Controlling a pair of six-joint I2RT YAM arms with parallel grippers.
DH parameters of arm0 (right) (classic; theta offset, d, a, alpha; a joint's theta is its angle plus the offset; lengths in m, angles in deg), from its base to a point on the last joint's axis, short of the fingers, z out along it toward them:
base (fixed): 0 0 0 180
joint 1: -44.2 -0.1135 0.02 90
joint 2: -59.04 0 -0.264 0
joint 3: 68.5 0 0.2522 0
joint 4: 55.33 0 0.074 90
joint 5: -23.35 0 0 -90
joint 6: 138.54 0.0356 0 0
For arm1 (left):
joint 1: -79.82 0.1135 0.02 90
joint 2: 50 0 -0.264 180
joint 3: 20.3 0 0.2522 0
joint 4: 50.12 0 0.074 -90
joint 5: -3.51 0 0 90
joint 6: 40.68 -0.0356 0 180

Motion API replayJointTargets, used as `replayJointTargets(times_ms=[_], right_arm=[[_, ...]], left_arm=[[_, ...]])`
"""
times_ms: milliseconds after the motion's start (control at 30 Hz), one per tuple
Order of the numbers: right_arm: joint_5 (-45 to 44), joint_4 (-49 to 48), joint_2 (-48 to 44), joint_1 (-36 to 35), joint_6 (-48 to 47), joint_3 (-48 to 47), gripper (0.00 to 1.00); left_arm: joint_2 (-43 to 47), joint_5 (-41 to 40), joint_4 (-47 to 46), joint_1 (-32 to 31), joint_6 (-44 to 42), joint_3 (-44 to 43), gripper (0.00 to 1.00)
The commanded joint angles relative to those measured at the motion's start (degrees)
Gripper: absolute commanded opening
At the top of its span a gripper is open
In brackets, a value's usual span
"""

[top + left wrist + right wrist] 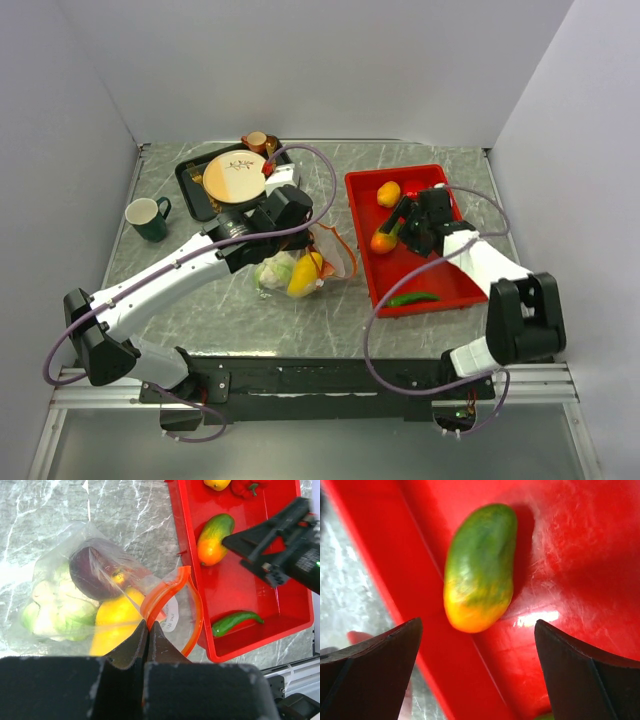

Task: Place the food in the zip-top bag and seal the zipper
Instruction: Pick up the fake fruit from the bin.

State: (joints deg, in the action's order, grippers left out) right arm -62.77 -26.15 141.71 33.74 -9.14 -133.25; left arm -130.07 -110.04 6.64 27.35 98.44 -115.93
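Note:
The zip-top bag [297, 268] lies on the table left of the red tray [455, 285]. In the left wrist view the bag [60, 545] holds a dark purple fruit [90, 570], a white-green cauliflower [55, 607] and a yellow mango [117, 622]. My left gripper [148, 626] is shut on the orange-red zipper [165, 591] and holds the mouth open in a loop. My right gripper [477, 625] is open just above the red-green mango [480, 567] in the tray, fingers to either side of its end. A green chili [235, 622], red pepper [247, 487] and orange [389, 193] also lie in the tray.
A black tray with a round beige plate [235, 175] stands at the back left, with brown cups [257, 142] behind it. A dark green mug [150, 215] stands at the far left. Grey walls close in the table on three sides.

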Motion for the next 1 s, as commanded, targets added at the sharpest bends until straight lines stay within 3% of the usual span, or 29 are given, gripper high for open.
replayJointTargets(times_ms=[0, 167, 267, 600, 967], right_arm=[[5.43, -3.99, 5.38, 1.05, 0.42, -3.77, 1.0], [6.93, -7.24, 9.16, 1.14, 0.86, -3.69, 0.98], [7.9, -8.56, 10.66, 1.23, 1.03, -3.34, 0.91], [10.8, -13.04, 7.42, 1.4, 0.68, 1.58, 0.4], [8.96, -9.89, -6.63, 1.32, -2.91, 4.66, 0.32]], left_arm=[[2.64, 0.35, -2.84, -0.09, -0.61, 0.74, 0.01], [2.82, 0.08, -2.57, 0.08, -0.61, 0.74, 0.01], [2.73, 0.35, -2.66, 0.08, -0.52, 0.83, 0.01], [3.43, 0.08, -2.66, 0.0, -0.08, 1.97, 0.01], [3.34, 0.7, -3.36, 0.0, 0.09, 2.24, 0.01]])
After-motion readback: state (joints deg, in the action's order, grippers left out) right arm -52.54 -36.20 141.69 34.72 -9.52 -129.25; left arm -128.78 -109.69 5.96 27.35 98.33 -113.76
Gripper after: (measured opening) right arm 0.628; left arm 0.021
